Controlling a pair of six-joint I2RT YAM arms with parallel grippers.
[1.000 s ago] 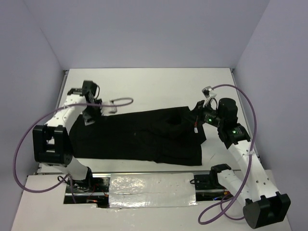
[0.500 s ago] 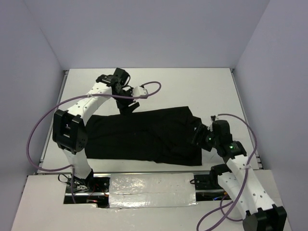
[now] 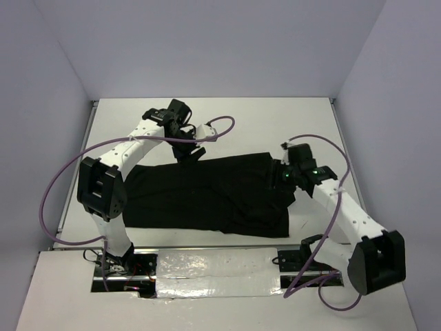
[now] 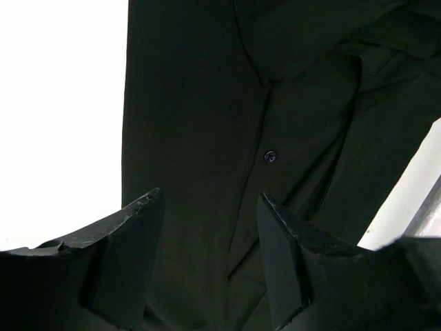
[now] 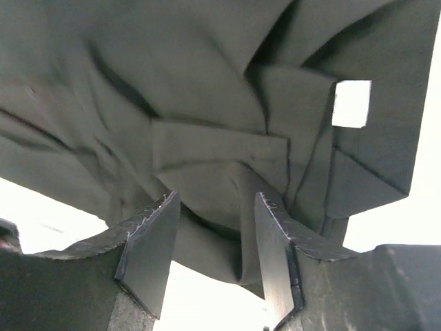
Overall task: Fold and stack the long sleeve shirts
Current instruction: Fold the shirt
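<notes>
Crosswise on the bench (image 3: 241,121) the black shirt (image 3: 207,196) is spread, bare room left beyond its far edge and both ends; the left hand (image 3: 189,153) is held wide at the far edge, the right hand (image 3: 280,175) parted over the rumpled right end; a button (image 4: 270,156) is shown only by the left wrist view, a small white patch (image 5: 351,103) only by the right.

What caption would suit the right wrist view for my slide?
Open right gripper above the rumpled collar end of a plain black soft fabric shirt, small white neck label visible.
</notes>
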